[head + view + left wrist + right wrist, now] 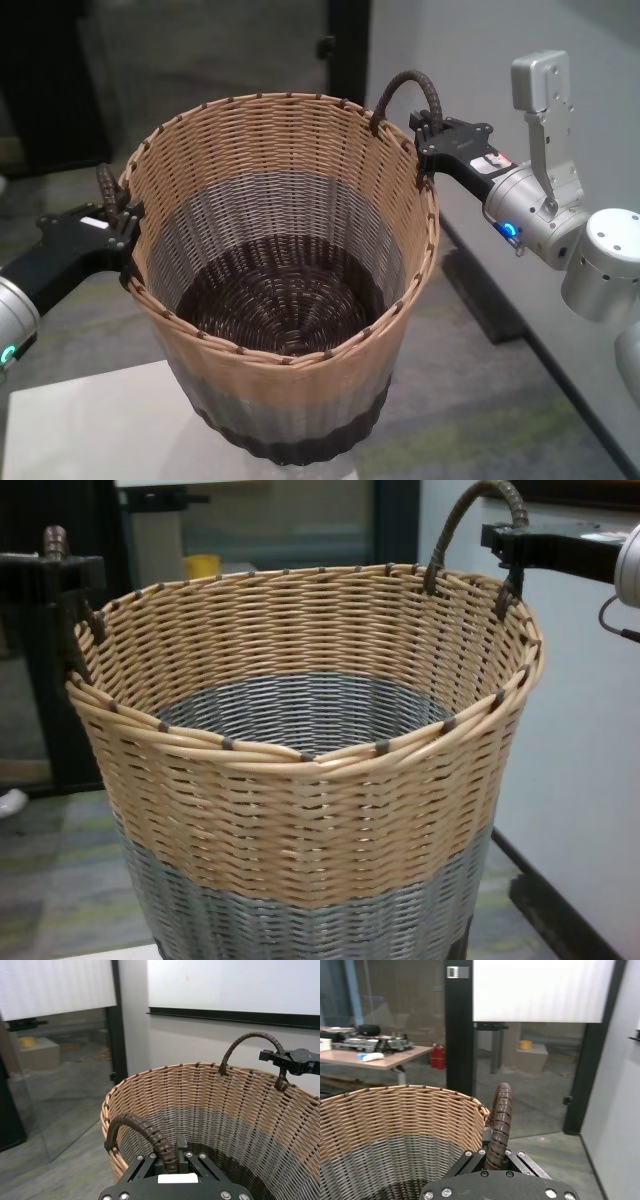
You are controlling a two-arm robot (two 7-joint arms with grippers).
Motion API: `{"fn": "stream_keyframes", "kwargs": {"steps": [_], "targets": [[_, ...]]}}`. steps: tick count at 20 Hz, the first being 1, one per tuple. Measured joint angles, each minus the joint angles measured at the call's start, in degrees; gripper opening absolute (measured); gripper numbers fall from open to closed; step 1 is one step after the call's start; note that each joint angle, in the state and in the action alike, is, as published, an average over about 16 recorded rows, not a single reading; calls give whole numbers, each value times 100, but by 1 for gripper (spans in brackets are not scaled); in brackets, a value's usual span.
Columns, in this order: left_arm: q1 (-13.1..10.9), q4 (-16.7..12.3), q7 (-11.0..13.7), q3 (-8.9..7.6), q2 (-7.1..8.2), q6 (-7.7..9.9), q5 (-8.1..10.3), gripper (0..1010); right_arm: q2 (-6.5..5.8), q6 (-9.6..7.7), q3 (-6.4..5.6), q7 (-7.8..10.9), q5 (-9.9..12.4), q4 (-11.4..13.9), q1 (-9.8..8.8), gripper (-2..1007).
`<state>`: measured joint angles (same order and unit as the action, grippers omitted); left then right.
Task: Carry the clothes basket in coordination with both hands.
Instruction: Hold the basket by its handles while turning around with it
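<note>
The clothes basket is a large round wicker basket, tan above and grey below, empty inside. It fills the chest view. My left gripper is shut on the basket's left dark loop handle; the left wrist view shows the fingers clamped on that handle. My right gripper is shut on the right handle, which the right wrist view shows running up from between the fingers. The right arm bears a blue ring. Both arms hold the basket upright over a white surface.
A white tabletop lies under the basket's left side. A grey wall stands close on the right, with a dark base on the floor. A black-framed glass door and a desk are behind.
</note>
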<state>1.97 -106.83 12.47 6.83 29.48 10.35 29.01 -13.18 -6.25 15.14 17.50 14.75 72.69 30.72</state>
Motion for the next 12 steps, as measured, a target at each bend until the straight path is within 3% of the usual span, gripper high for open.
{"fn": "stream_keyframes", "kwargs": {"steps": [12], "targets": [[0,0,0,0,0,0,0,175,0,0,0,0,0,0,0,46]]}}
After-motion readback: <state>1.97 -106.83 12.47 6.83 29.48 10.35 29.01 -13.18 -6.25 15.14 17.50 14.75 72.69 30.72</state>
